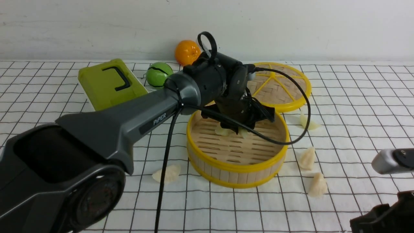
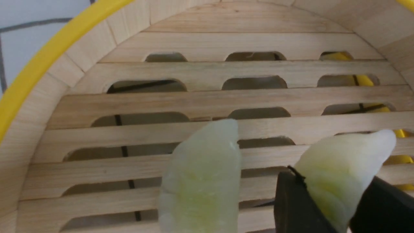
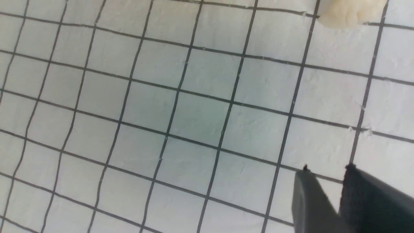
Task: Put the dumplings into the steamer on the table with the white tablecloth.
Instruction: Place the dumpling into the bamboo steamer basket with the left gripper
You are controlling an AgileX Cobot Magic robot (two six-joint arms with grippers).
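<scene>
Nearest the camera, the right gripper [image 3: 328, 168] hangs over bare tablecloth [image 3: 194, 123]. Its fingers [image 3: 307, 197] are just a crack apart with nothing between them (idle, I'd say). One of the cream dumplings [image 3: 351, 13] lies well ahead of those fingertips, not touching.

A bit further out, the front view shows three cream ones loose on the cloth. The front dumpling [image 1: 318, 185] and the middle dumpling [image 1: 307, 158] sit between the two grippers, outside the steamer [image 1: 236, 168]. The left-side dumpling [image 1: 166, 173] is on the other side of the steamer wall from the left fingers.

Then the steamer itself. The left gripper [image 2: 331, 181] is reaching down inside it, fingers pinched on a green dumpling [image 2: 343, 161] whose tip pokes out past the fingertips. I can't tell if it's resting on the slats yet. A second green dumpling [image 2: 202, 174] lies on the slatted floor just beside those fingers, apart from them.

Beyond the left fingers, outside the rim, there's a far dumpling [image 1: 307, 122]. Past that are the lid [image 1: 305, 87] and the green box [image 1: 106, 84].

So by my count that's one in, one in hand over the floor but not let go, and four left on the cloth. Roughly a third done once that grip opens.
</scene>
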